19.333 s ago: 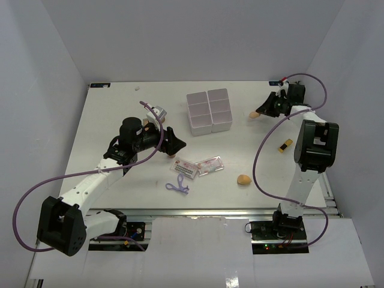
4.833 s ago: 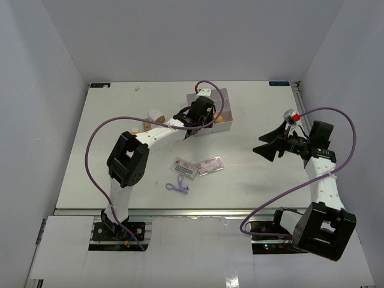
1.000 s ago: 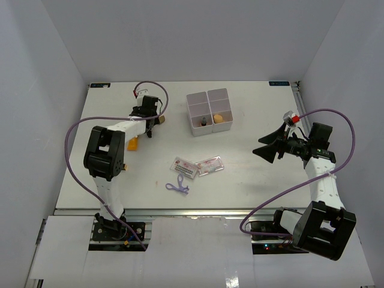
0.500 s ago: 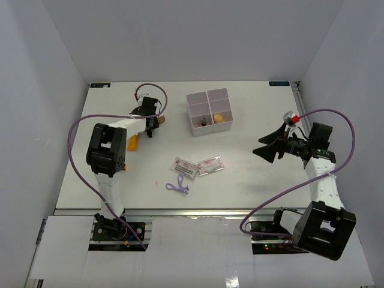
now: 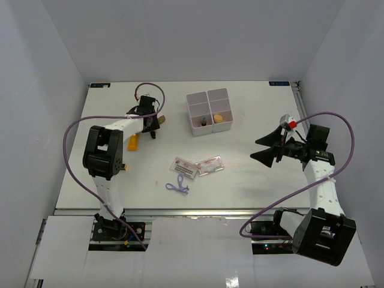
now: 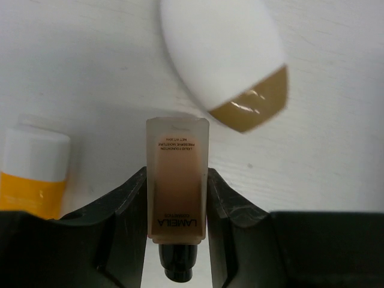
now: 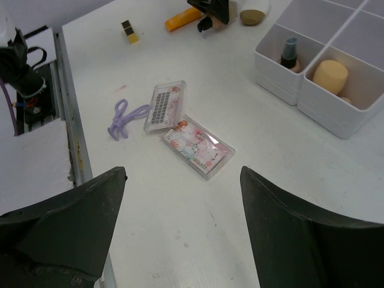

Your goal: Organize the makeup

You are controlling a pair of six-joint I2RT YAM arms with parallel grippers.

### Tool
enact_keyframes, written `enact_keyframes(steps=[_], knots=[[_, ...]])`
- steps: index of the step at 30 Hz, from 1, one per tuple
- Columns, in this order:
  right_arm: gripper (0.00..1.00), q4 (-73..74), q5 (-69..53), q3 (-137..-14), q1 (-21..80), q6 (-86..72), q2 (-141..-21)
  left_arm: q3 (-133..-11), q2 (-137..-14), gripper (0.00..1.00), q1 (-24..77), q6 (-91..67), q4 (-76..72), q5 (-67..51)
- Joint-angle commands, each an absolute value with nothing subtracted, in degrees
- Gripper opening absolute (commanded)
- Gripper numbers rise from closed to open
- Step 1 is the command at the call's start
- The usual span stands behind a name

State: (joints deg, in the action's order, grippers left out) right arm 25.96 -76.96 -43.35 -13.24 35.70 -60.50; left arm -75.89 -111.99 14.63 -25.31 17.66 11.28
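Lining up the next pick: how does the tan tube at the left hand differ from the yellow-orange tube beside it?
The tan tube lies between the fingers of the left hand; the yellow-orange tube lies outside them, untouched. The tan tube has a black cap; the yellow-orange tube has a white end. Only the yellow-orange tube lies flat on the white table.

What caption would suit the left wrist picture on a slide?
The left gripper holds a small beige tube, near a white oval piece and a yellow-orange tube.
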Motion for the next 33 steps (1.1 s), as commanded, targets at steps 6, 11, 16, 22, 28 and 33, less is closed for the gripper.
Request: enact_keyframes(steps=[6,11,16,22,28,33], knots=[[0.84,34.3,-58.3,-50.2,11.5,53.6,-57.7,-63.6,-89.1,0.00,14.6,-34.3,11.4,-28.0],[0.85,33.4,-49.1,-51.2,21.5,63.9,-55.0,-56.6,-85.0,0.00,14.8,-40.2,4.0,-49.6],[0.87,21.2,-36.3,-48.9,33.8,61.1,-53.5,-51.0,-82.0,0.00,15.5,-49.2,-2.1,-55.5],[0.87,12.9,-28.0,-49.7,38.0,55.6,-57.1,-51.1,-82.1,0.00,17.5,-54.9,-7.7,-60.5],[0.90,18.0,-33.9,-51.4,38.1,62.7,-58.3,-53.3,-83.0,0.00,19.8,-45.1,-7.0,-69.4],[0.91,22.4,-37.1,-50.8,38.2,72.2,-57.8,-52.7,-82.0,0.00,23.9,-32.3,-2.9,-74.5]])
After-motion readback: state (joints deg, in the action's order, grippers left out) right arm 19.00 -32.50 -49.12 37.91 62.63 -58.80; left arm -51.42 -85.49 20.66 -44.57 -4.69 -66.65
